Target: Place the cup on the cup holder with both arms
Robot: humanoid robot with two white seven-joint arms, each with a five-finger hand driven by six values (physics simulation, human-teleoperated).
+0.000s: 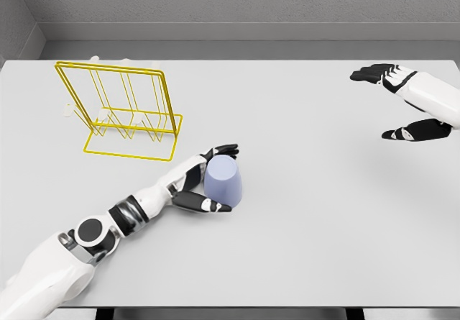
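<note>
The cup (223,180), pale lilac and standing upside down, is sitting on the white table (309,219) near its middle, in front of the yellow wire cup holder (122,111) and apart from it. The left hand (205,183) is wrapping around the cup's left side, its dark fingers (221,149) curling over the far edge while the thumb (212,206) is pressing the near side. The right hand (410,104) is hovering at the far right, fingers spread and holding nothing.
</note>
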